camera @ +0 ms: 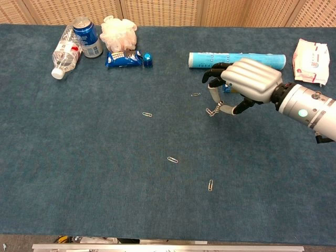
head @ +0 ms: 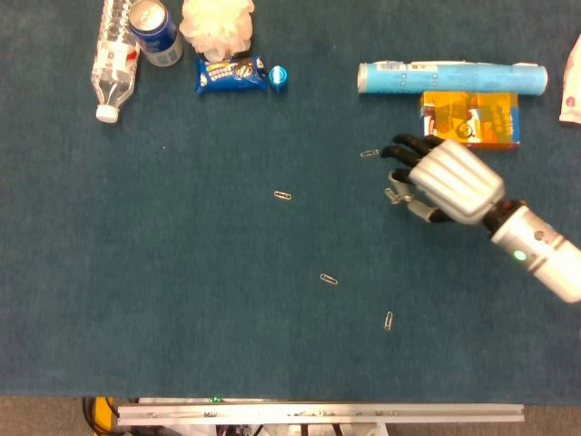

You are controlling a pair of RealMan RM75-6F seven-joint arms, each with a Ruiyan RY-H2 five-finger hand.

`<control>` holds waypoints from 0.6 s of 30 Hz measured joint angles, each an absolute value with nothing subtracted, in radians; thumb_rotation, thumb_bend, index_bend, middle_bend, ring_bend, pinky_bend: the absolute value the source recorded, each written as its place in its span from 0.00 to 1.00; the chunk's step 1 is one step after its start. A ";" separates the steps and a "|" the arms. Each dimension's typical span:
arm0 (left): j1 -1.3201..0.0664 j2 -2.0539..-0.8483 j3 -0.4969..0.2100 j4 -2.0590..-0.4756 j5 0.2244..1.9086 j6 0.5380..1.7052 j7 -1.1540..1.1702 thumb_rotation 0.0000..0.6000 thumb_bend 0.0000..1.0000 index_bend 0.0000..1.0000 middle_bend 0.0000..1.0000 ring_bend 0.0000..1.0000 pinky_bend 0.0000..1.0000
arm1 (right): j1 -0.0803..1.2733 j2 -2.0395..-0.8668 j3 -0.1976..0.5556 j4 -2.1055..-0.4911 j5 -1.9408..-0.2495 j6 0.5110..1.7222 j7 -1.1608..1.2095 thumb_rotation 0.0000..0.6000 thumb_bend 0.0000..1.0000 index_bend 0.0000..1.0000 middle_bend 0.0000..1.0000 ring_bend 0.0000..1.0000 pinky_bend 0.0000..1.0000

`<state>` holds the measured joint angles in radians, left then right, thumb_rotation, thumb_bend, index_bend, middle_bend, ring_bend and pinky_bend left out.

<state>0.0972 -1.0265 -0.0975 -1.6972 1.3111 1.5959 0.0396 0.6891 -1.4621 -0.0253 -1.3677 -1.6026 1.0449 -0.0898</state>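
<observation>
The right robot hand [camera: 247, 84] pinches a short string of metal beads with paper clips on its end between thumb and fingertip — it dangles at the hand's left edge, above the table [camera: 105, 173].

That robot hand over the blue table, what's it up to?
The right hand pinches a short string of metal beads with paper clips on its end and holds it just above the blue table. Four more clips lie loose on the cloth, the nearest just left of the hand. A blue tube and an orange box lie close behind it.
</observation>
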 measured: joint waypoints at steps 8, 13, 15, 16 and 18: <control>0.082 -1.028 -0.096 -1.697 1.322 1.578 0.046 1.00 0.05 0.31 0.35 0.33 0.45 | 0.644 -1.408 -0.054 -1.389 -1.610 1.077 -0.147 1.00 0.30 0.59 0.27 0.17 0.37; 0.071 -1.031 -0.094 -1.695 1.339 1.571 0.049 1.00 0.05 0.31 0.35 0.33 0.45 | 0.617 -1.368 -0.065 -1.416 -1.613 1.093 -0.188 1.00 0.30 0.59 0.27 0.17 0.37; 0.067 -1.032 -0.093 -1.692 1.342 1.565 0.049 1.00 0.05 0.31 0.35 0.33 0.45 | 0.608 -1.351 -0.068 -1.430 -1.609 1.095 -0.208 1.00 0.30 0.59 0.27 0.17 0.37; 0.064 -1.032 -0.093 -1.692 1.343 1.561 0.049 1.00 0.05 0.31 0.35 0.33 0.45 | 0.604 -1.343 -0.068 -1.436 -1.606 1.096 -0.218 1.00 0.30 0.59 0.27 0.17 0.37; 0.058 -1.032 -0.092 -1.691 1.346 1.553 0.048 1.00 0.05 0.31 0.35 0.33 0.45 | 0.594 -1.325 -0.068 -1.453 -1.597 1.098 -0.241 1.00 0.30 0.59 0.27 0.17 0.37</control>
<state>0.0583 -1.0322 -0.0922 -1.6907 1.3456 1.5530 0.0483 0.5943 -1.3252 -0.0682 -1.4533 -1.5975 1.0981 -0.2406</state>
